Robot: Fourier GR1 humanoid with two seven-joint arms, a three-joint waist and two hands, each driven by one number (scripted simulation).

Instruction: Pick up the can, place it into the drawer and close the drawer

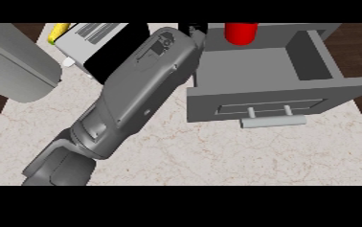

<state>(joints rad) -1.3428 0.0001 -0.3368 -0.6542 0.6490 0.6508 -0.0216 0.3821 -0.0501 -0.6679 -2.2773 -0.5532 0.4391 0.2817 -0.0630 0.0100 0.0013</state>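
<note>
Can (240, 33) is held red and upright in the air over the open drawer (212, 101), just right of the left robot hand (192, 30). That hand is clamped on it, though the forearm hides most of it.

You have a light grey slotted box (88, 37) at the far left of the pale marbled surface (212, 154), a yellow object (59, 29) just beside it.
</note>
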